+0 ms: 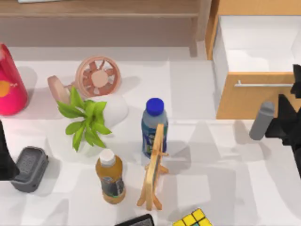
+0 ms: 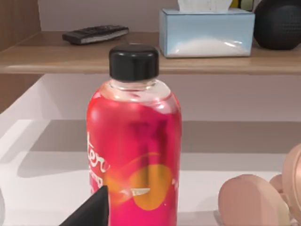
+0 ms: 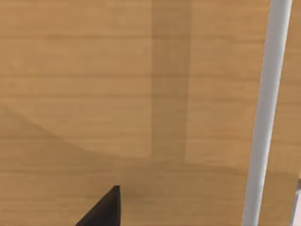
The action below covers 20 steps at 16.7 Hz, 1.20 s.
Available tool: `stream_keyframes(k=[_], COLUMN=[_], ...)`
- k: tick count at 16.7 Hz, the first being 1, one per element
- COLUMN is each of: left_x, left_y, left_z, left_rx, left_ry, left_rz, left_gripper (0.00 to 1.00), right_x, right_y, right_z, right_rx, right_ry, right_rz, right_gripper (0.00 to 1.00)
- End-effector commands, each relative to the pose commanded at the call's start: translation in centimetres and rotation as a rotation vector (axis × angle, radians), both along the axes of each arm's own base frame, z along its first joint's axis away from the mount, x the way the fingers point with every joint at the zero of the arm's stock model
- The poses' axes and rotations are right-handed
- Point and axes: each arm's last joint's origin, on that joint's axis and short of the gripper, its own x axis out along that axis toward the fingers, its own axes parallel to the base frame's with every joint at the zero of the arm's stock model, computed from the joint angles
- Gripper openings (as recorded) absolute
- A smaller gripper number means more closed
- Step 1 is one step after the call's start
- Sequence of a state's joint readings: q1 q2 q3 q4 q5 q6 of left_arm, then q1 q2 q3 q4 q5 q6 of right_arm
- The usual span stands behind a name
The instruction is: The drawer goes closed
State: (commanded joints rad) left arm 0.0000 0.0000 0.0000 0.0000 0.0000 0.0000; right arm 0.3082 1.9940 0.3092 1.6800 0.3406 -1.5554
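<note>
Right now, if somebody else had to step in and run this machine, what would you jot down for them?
Right gripper: at the top view's right edge, up against the drawer front by the silver bar handle; the right wrist view looks straight at the wood panel.
Left arm: parked at the table's left edge, its camera facing the red bottle.
Drawer: pulled out, white inside showing.
Done: right arm is at the front panel.
Left: push the drawer in until it shuts.
</note>
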Motion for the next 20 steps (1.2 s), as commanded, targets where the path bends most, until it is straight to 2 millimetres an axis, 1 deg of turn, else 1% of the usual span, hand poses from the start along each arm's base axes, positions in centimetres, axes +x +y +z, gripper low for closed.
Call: stream_keyframes(k=[10, 11, 20], left_x=[0.0, 0.0, 0.0], left_y=[0.0, 0.0, 0.0], left_z=[0.0, 0.0, 0.0], left_rx=[0.0, 0.0, 0.0], left_ry=[0.0, 0.0, 0.0], left_rz=[0.0, 0.0, 0.0], left_gripper=[1.0, 1.0, 1.0], right_x=[0.0, 0.0, 0.03], right_y=[0.0, 0.0, 0.04], right_z=[0.0, 0.0, -0.08], right_rx=[0.0, 0.0, 0.002], right_ry=[0.0, 0.0, 0.005], right_rz=[0.0, 0.0, 0.001], right_gripper=[0.02, 0.0, 0.0])
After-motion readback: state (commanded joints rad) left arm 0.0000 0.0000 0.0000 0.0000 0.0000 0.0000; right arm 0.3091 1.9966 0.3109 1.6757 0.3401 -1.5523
